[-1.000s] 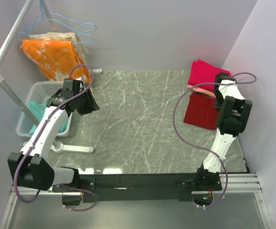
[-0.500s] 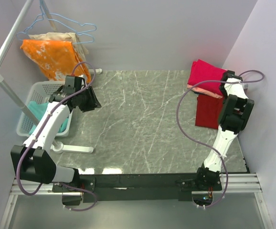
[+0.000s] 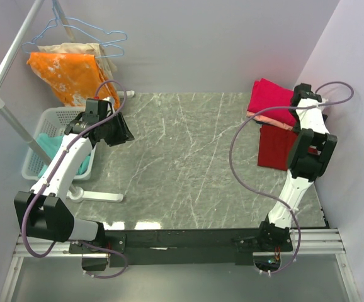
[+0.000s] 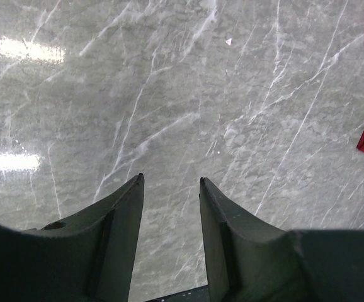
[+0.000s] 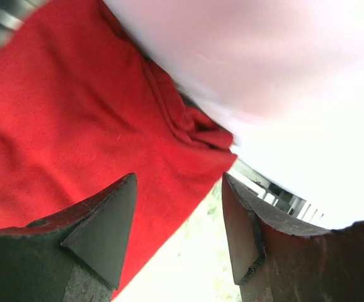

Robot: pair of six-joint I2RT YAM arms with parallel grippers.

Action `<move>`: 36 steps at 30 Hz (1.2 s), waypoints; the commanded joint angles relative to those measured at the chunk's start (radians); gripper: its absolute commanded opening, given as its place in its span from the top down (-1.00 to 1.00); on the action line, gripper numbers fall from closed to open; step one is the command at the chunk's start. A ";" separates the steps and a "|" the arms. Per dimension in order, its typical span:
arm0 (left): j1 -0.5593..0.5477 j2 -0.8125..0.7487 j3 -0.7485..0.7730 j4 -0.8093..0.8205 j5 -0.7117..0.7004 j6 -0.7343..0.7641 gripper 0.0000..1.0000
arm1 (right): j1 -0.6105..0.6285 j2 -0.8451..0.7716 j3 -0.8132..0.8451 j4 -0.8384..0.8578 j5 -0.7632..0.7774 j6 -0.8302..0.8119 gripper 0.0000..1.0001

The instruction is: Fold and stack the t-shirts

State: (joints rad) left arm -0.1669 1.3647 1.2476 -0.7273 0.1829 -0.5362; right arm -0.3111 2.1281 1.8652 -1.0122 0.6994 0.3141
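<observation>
At the far right of the table lie the t-shirts: a dark red one [image 3: 274, 146] flat on the table, and behind it a bright pink one [image 3: 269, 95] on a peach layer [image 3: 271, 117]. My right gripper [image 3: 299, 95] hovers at the dark red shirt's right edge, close to the wall. In the right wrist view it [image 5: 179, 182] is open, nothing between its fingers, with red shirt cloth [image 5: 68, 113] below and to the left. My left gripper [image 3: 119, 131] hangs over the table's left side, near the basket; it [image 4: 169, 179] is open and empty above bare marble.
A white basket [image 3: 55, 116] holding teal cloth [image 3: 48, 144] stands on the table's left end beside a white rack pole [image 3: 12, 121]. Orange patterned cloth [image 3: 75, 77] hangs on the rack at back left. The lilac wall runs close along the right.
My right gripper has opened and let go of the dark red shirt, then drawn back toward the far right corner. The left arm shifted slightly toward the back.
</observation>
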 commanded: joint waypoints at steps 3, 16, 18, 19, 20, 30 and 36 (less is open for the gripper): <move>0.003 -0.019 0.009 0.040 0.010 0.015 0.07 | 0.089 -0.116 -0.041 0.037 0.023 0.019 -0.26; 0.003 -0.047 -0.016 0.039 0.004 0.016 0.07 | 0.121 0.079 -0.075 0.064 -0.304 0.057 -0.27; 0.003 -0.047 -0.013 0.037 0.000 0.018 0.07 | 0.122 0.113 -0.035 0.047 -0.324 0.048 -0.27; 0.003 -0.046 -0.010 0.037 0.000 0.018 0.07 | 0.124 0.143 -0.017 0.031 -0.328 0.045 -0.27; 0.003 -0.044 -0.008 0.039 0.001 0.018 0.08 | 0.125 0.148 0.012 0.029 -0.331 0.016 -0.26; 0.003 -0.019 0.016 0.058 0.021 0.015 0.07 | 0.141 0.176 0.088 -0.028 -0.354 -0.110 -0.26; 0.003 -0.004 0.038 0.057 0.017 0.022 0.07 | 0.177 0.170 0.069 -0.028 -0.370 -0.135 -0.24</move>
State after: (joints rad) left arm -0.1669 1.3567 1.2354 -0.7006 0.1871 -0.5350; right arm -0.1745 2.2997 1.9297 -1.0355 0.3683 0.2127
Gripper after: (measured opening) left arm 0.462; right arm 0.622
